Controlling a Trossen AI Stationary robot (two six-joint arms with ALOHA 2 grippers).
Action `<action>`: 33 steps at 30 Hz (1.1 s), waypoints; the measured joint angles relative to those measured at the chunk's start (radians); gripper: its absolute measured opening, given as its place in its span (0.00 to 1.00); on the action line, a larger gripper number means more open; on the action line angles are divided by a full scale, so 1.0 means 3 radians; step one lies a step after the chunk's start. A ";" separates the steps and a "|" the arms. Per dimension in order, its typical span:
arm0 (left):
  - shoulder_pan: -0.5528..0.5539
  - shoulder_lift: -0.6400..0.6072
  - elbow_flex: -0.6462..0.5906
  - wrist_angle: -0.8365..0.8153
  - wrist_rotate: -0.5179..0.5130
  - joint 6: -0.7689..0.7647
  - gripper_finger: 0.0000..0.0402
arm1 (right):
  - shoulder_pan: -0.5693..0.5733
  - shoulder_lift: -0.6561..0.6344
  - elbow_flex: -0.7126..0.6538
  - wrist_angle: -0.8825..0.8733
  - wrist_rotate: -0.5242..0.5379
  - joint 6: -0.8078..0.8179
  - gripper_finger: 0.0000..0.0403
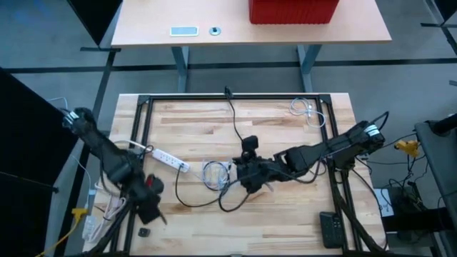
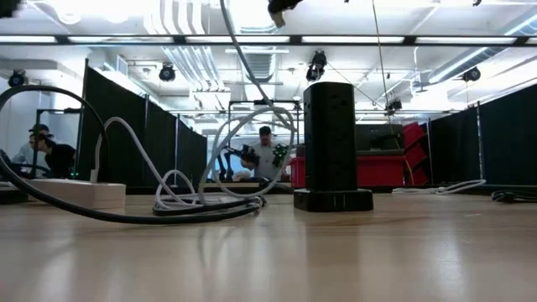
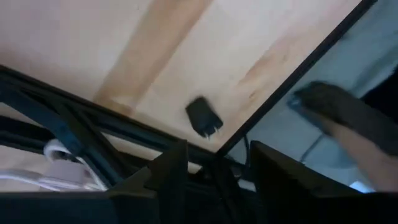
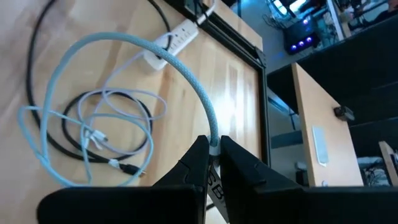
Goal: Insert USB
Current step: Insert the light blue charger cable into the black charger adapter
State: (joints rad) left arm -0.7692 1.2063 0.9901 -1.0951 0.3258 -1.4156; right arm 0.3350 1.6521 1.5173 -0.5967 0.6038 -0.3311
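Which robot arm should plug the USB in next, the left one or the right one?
Probably the right. Its gripper is already shut on the braided USB cable, mid-table near the white power strip. The left gripper sits at the table's front-left edge, holding nothing.

A robotics lab in a big open hall: ceiling strip lights [image 2: 168,39] and exposed ducts overhead, black curtain partitions [image 2: 126,126] dividing bays, people seated at workstations [image 2: 267,155] further back. Nearby, a wooden table [image 1: 285,221] inside a black metal frame [image 1: 143,128], with a second desk [image 1: 143,21] behind it
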 joint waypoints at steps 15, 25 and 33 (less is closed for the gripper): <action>-0.0526 0.1261 0.0103 0.0242 0.0257 0.1057 0.34 | 0.0155 0.0030 0.0000 0.0027 0.0005 0.0495 0.03; -0.0663 0.1539 0.0693 0.0221 0.0022 0.1097 0.31 | 0.0155 0.0034 -0.0001 0.0024 -0.0002 0.0680 0.03; -0.0993 0.1651 0.1069 0.0155 -0.0554 0.1350 0.32 | 0.0154 0.0034 -0.0003 0.0024 -0.0002 0.0732 0.03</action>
State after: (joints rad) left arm -1.0670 1.7016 1.3109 -1.0486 0.1596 -1.0105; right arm 0.3813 1.6623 1.5166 -0.5896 0.6033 -0.1116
